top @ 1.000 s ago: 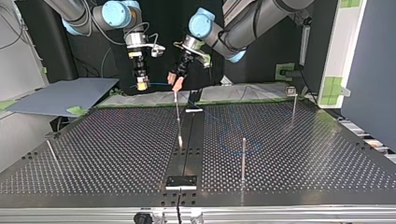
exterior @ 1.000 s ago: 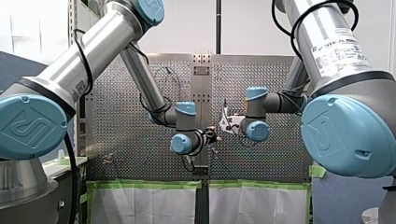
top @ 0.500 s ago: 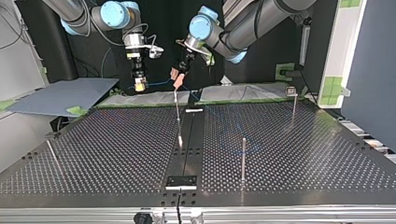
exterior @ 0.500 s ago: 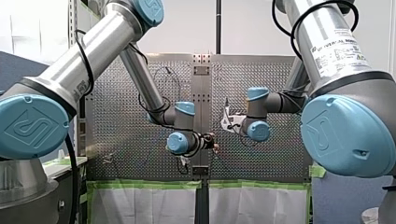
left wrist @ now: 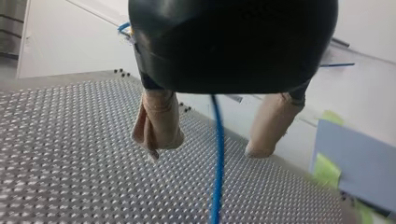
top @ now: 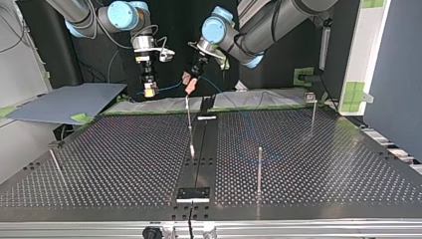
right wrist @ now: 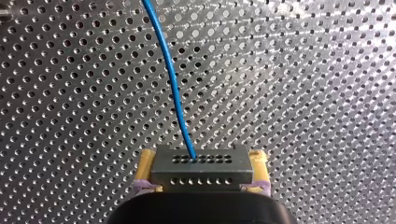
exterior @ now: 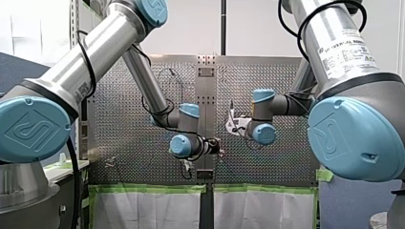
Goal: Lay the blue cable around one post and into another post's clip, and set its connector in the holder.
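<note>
Step in hand: carrying stage, routing not yet begun. No post has cable around it.

Right gripper (right wrist: 201, 161): clenched on the connector (right wrist: 198, 176), a grey metal block with rows of small holes, gripped at its two ends by the yellow pads (right wrist: 146, 163). The blue cable (right wrist: 170, 84) leaves one hole in the block's top face and curves away over the perforated table (top: 323, 164).

Left gripper (left wrist: 208, 150): released. Its beige pads (left wrist: 159, 130) stand apart and the cable runs between them, touching neither as far as the wrist view shows.

Cable location (top view): it is held in the air above the table's far edge, sagging in a shallow arc between the two grippers, then trailing off past my left gripper toward the view's right. It is thin, smooth and limp, with no kinks visible.

Posts (top view): a central post (top: 189, 122) just below the grippers, a plain post (top: 259, 167) nearer the camera, and a far post with a clip head (top: 312, 112). Which fixture is the holder, I cannot tell.

Next move, my judgement: my left gripper needs to close on the cable, or guide it loosely, and bring it low enough to wrap a post. My right gripper should keep enough slack that the connector is not dragged askew. Risk: the cable slips out of the open fingers before any tension is set.
</note>
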Controlling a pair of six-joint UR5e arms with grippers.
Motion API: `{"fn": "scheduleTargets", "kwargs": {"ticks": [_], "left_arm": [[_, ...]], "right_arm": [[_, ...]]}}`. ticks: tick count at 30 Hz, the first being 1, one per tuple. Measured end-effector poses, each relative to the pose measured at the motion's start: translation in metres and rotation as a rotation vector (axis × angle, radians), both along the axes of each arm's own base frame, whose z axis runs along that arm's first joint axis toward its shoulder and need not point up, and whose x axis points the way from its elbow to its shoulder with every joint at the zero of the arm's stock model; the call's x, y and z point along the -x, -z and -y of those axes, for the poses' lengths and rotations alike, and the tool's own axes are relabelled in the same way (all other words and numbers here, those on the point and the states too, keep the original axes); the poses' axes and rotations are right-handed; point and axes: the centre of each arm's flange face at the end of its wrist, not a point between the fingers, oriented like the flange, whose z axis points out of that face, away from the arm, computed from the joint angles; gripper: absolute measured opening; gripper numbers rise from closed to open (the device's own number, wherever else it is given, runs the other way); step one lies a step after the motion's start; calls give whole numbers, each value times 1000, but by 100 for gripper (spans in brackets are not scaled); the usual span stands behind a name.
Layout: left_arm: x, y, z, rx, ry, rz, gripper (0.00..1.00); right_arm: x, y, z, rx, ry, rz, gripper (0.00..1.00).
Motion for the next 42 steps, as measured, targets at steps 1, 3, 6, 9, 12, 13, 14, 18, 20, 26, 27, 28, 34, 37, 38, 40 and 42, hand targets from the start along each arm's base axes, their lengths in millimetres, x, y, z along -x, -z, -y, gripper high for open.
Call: {"fn": "scheduleTargets", "kwargs": {"ticks": [1,3,6,9,12,13,14,18,20,26,27,28,34,37,38,40,42], "left_arm": [[-1,0,-1,1,-8,4,100],[-4,-1,-2,1,-25,18,100],[-8,-3,-4,2,-50,39,100],[-11,-5,-5,11,-75,60,100],[-14,-7,-6,20,-97,80,75],[-14,-7,-6,19,-101,86,55],[-15,-8,-6,15,-106,93,55],[-15,-9,-5,-4,-116,112,12],[-15,-9,-6,-20,-123,121,0],[-12,-7,-10,-73,-159,140,0],[-12,-6,-11,-81,-165,142,0],[-12,-5,-12,-90,-171,145,0],[-13,-1,-22,-145,-209,160,0],[-13,4,-23,-170,-209,165,0],[-14,7,-23,-178,-206,169,0],[-15,12,-22,-191,-201,175,0],[-15,20,-21,-205,-194,184,0]], "right_arm": [[0,0,0,0,0,-1,0],[0,1,-1,-1,-1,-2,0],[0,2,-3,-4,-2,-3,0],[1,3,-3,-7,-2,-5,0],[2,3,-3,-10,0,-6,0],[3,4,-3,-11,1,-6,0],[3,4,-3,-12,1,-7,0],[4,4,-2,-14,2,-7,0],[4,4,-2,-15,3,-6,0],[6,4,0,-15,8,-4,0],[7,4,1,-14,10,-4,0],[8,4,2,-15,12,-4,0],[17,11,10,-18,37,-5,0],[23,18,18,-17,53,-3,0],[24,21,22,-15,59,-1,0],[27,26,27,-13,68,2,0],[30,35,32,-16,77,0,0]]}}
